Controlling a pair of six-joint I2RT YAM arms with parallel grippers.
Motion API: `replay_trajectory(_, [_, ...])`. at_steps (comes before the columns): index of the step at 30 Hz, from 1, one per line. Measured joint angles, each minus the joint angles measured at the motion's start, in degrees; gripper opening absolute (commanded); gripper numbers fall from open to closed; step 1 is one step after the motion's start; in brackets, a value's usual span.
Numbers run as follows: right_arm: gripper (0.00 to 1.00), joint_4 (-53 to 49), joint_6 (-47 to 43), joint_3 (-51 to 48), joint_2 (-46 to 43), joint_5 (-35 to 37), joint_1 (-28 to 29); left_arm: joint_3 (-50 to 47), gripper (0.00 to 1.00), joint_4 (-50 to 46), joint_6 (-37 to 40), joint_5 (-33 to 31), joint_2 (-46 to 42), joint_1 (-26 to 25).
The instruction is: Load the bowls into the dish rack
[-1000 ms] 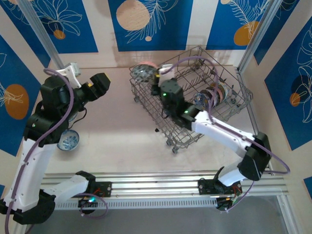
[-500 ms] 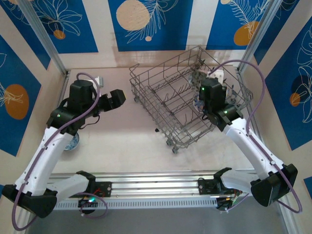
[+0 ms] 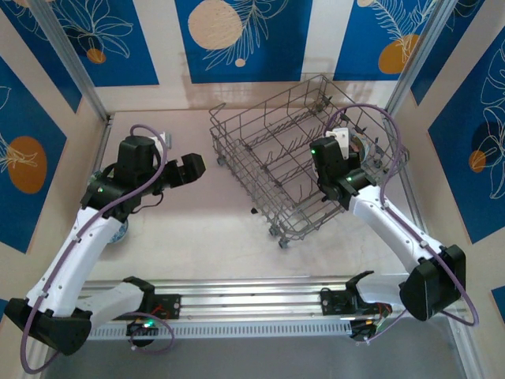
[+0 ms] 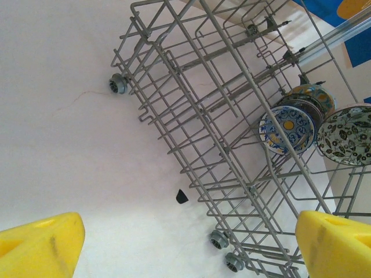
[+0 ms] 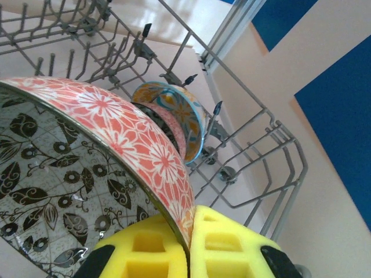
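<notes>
The grey wire dish rack [image 3: 272,170] stands askew at mid-table, and its near side runs across the left wrist view [image 4: 220,116]. My right gripper [image 5: 190,231] is shut on the rim of a bowl [image 5: 116,133] that is orange-red floral outside and black-leaf patterned inside, and holds it on edge inside the rack's right end. Behind it three bowls stand in the tines, a blue-patterned one, a pinkish one [image 5: 174,130] and an orange-yellow-blue one [image 5: 182,107]. My left gripper [image 4: 185,249] is open and empty above the table, left of the rack [image 3: 192,167]. Another bowl [image 3: 120,231] peeks out under the left arm.
A small black chip [image 4: 182,196] lies on the table by the rack's near side. The rack has little wheels [image 4: 118,85] at its corners. Patterned walls and aluminium posts [image 3: 410,71] close in the table at the back and sides.
The right arm has travelled from the rack's left part to its right end, carrying the bowl. The left arm has swung down and right toward the middle of the table.
</notes>
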Motion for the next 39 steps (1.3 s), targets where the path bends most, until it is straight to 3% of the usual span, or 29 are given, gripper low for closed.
replay_trajectory(18, [0.0,6.78,-2.64,-2.34,6.27,6.71,1.01,-0.72,0.94,-0.02,-0.02,0.02,-0.31,-0.02])
replay_trajectory(39, [0.0,-1.25,10.03,0.85,12.35,12.04,6.21,-1.64,0.94,0.04,-0.48,0.24,-1.11,0.0])
